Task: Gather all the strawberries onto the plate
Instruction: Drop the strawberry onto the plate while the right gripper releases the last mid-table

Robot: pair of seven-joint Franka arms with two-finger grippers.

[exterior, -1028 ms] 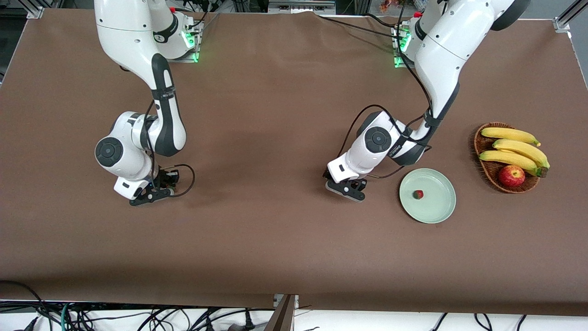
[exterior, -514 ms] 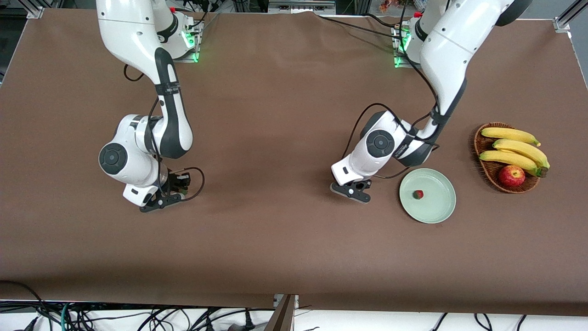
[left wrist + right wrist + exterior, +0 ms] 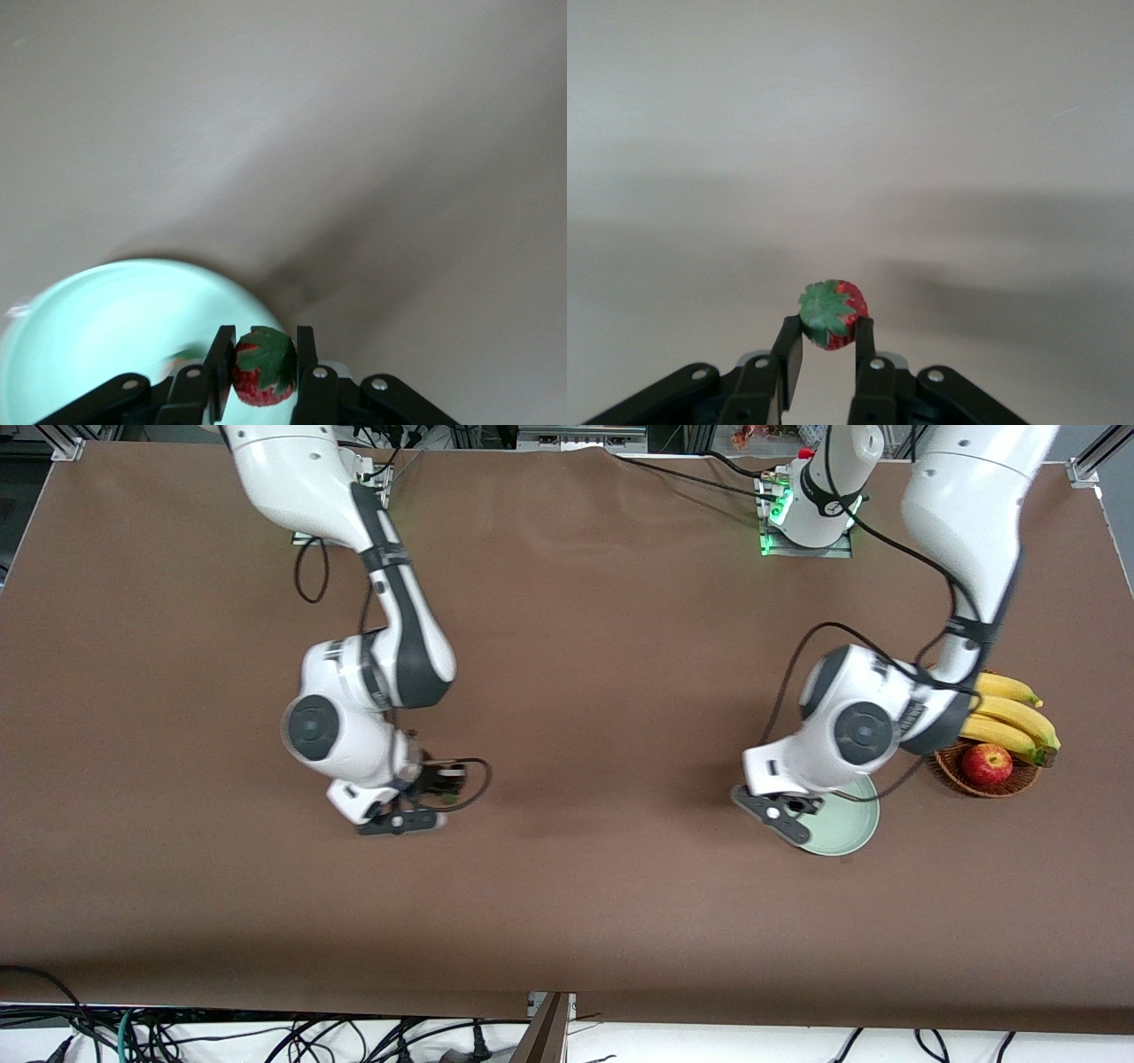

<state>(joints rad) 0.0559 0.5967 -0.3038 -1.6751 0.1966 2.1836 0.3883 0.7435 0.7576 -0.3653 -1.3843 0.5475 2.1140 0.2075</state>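
My left gripper (image 3: 783, 820) hangs over the rim of the pale mint-green plate (image 3: 849, 825), on the side toward the right arm's end. It is shut on a strawberry (image 3: 263, 368), red with a green cap. In the left wrist view the plate (image 3: 97, 328) lies below, with a blurred second strawberry (image 3: 182, 358) in it. My right gripper (image 3: 400, 821) is over the bare table near the middle, shut on another strawberry (image 3: 833, 314). The front view shows only a bit of the green cap of the berry in my right gripper: the arms cover the others.
A brown wicker basket (image 3: 948, 766) holding bananas (image 3: 1010, 710) and a red apple (image 3: 987, 763) stands beside the plate toward the left arm's end. The left arm's elbow hangs over part of the basket and plate. Brown cloth covers the table.
Both arms have swung toward the left arm's end of the table. The left gripper closed on a strawberry beside the plate and carried it over the plate's rim.
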